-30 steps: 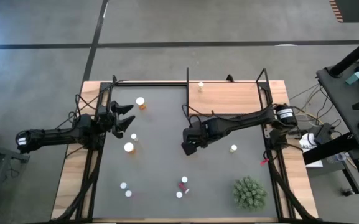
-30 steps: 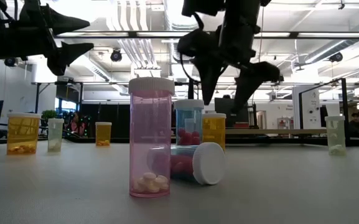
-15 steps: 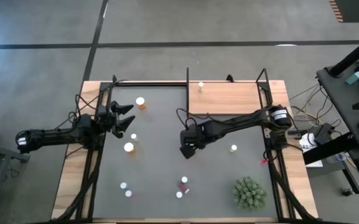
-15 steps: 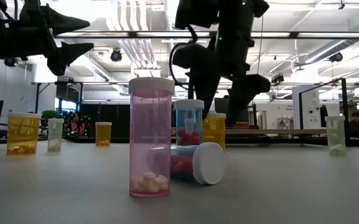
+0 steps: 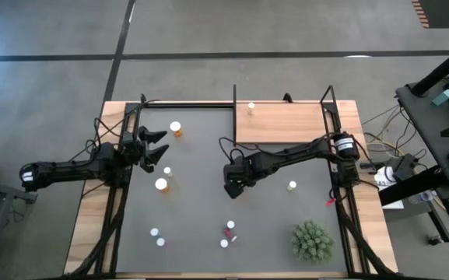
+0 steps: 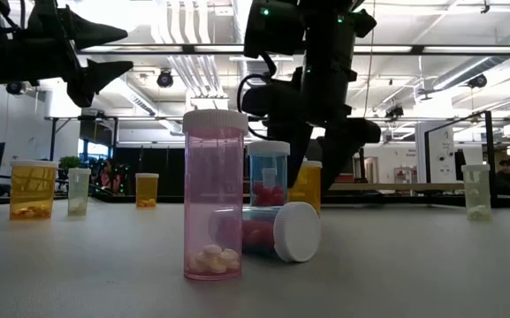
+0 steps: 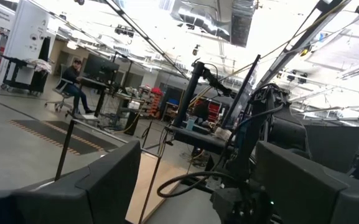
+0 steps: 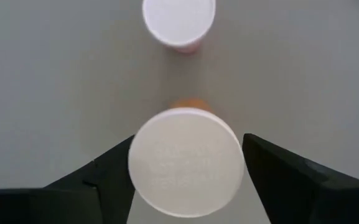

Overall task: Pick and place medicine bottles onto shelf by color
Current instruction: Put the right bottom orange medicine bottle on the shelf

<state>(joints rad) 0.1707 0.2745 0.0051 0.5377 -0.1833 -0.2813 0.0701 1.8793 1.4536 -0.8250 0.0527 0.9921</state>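
Orange bottle [image 8: 184,160] with white cap stands mid-mat under our right gripper [image 5: 233,185], fingers apart either side, not yet clamped; we judge it light, rigid, slick plastic, best pinched just below cap; left gripper [image 5: 160,144] open, idle.

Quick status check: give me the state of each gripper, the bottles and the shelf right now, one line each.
Right gripper: open, fingers on either side of an orange bottle, not clamped.
Left gripper: open, raised at the mat's left side, holding nothing.
Tall pink bottle: upright, capped, pills at the bottom.
Bottle beside it: tipped on its side, capped.
Shelf: one capped bottle standing at its corner.
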